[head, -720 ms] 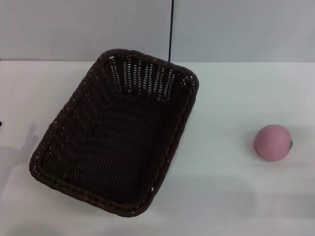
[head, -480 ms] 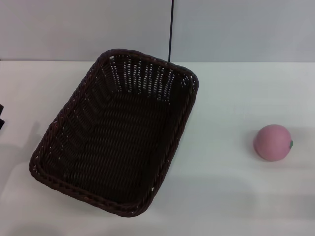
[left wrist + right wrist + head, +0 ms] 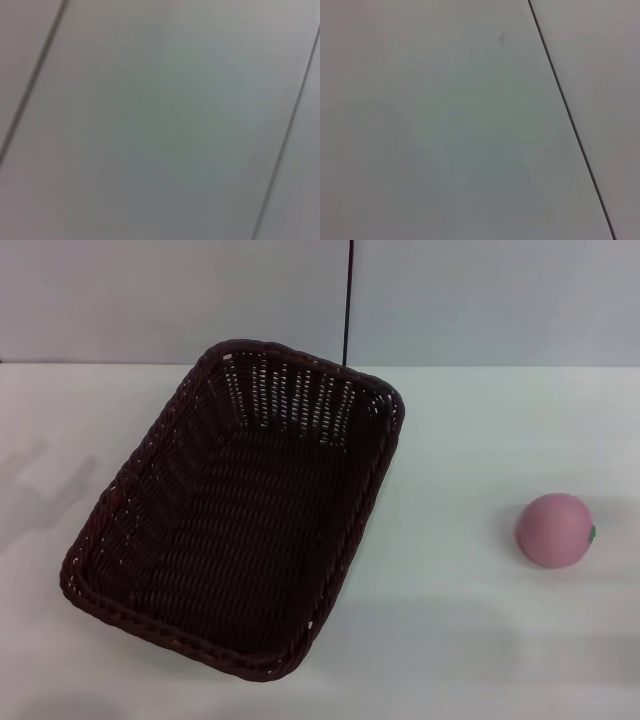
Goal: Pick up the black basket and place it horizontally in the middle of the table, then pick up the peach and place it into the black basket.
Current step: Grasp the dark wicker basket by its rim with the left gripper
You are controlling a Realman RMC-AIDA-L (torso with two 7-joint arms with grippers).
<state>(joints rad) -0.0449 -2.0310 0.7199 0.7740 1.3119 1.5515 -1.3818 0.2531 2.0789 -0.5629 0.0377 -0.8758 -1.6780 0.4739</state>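
The black basket (image 3: pixel 235 515) sits on the table (image 3: pixel 480 640), left of centre, long axis skewed, empty. The peach (image 3: pixel 555 530) lies well apart, to its right. The left gripper's fingers are spread. The right gripper does not appear in any view, so we cannot tell whether its fingers are spread or closed; both wrist views show only plain panels. We judge the woven basket light and fairly stiff; we grasp it at the braided rim. The peach looks smooth and may roll.

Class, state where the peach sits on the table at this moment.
In the head view, the peach rests on the white table on the robot's right side, well apart from the black basket, which lies left of centre.
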